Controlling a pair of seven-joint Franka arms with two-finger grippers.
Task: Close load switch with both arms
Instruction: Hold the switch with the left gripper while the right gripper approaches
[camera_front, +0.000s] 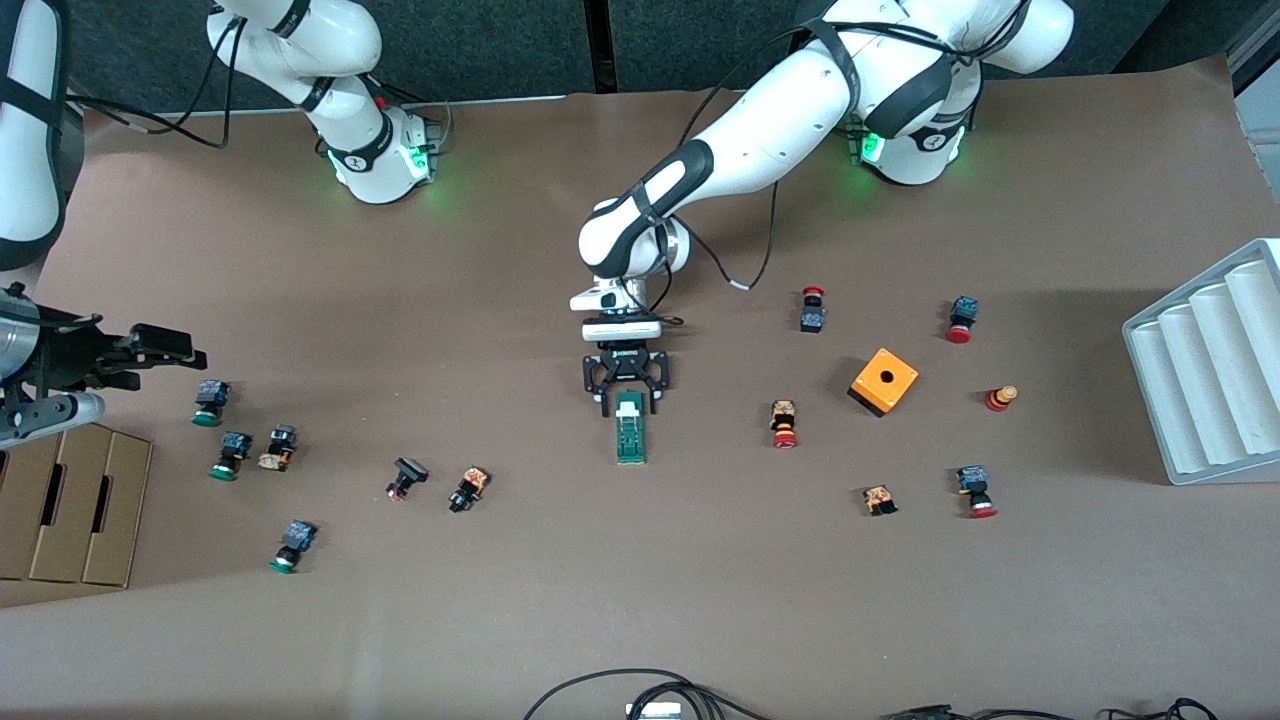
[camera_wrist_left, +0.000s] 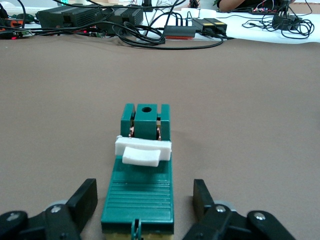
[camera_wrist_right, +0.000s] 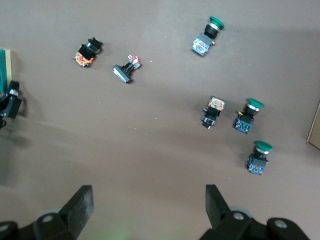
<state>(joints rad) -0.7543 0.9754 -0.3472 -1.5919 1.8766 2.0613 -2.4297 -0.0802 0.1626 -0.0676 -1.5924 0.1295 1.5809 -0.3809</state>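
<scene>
A: Front view: left gripper (camera_front: 628, 398) down at mid-table, straddling the load switch (camera_front: 630, 432); right gripper (camera_front: 150, 345) waits above green buttons (camera_front: 222, 440).

B: Left wrist: fingers (camera_wrist_left: 82, 197) spread, flanking, not pinching. Off-centre squeeze could twist it.

A: Right wrist: fingers (camera_wrist_right: 80, 202) wide apart, empty.

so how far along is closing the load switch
Early. The left gripper is down at the load switch, jaws straddling its end with gaps either side, not gripping. The right gripper waits open at its own end of the table. Gripping and closing remain.
</scene>
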